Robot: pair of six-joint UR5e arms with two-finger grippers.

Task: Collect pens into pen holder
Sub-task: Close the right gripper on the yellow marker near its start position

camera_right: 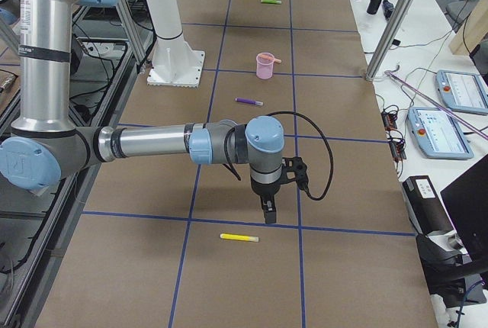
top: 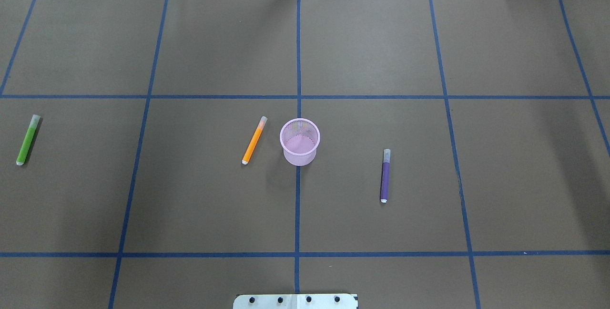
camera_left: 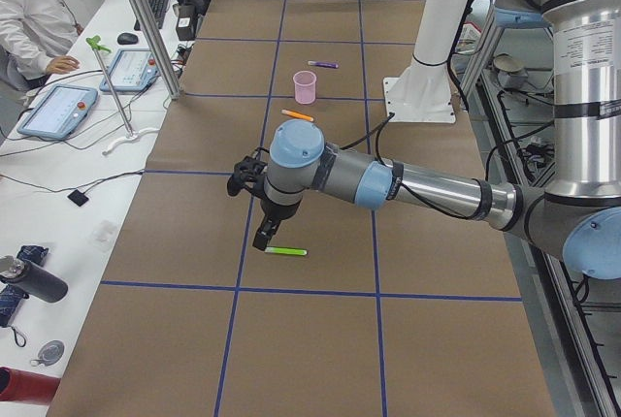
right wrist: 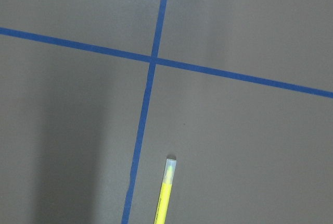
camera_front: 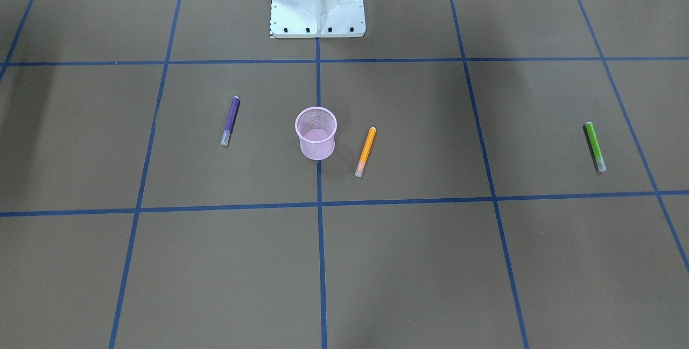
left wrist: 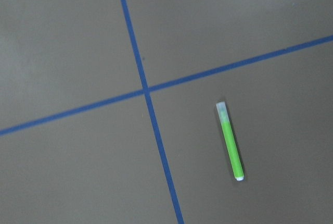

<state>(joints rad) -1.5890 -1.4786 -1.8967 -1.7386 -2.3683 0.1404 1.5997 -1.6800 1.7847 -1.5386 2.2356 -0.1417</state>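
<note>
Left gripper (camera_left: 262, 240): by green pen (camera_left: 285, 251), grip unclear
Right gripper (camera_right: 268, 215): near yellow pen (camera_right: 239, 237), grip unclear
Cup (top: 299, 149): between orange pen (top: 254, 140), purple pen (top: 385, 175)

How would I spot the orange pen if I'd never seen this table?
On the brown table with blue tape lines, find the pink mesh cup on the centre line. The orange pen lies flat just beside it, on the robot's left. It is the pen nearest the cup; the purple pen lies farther off on the other side, the green pen far out.
</note>
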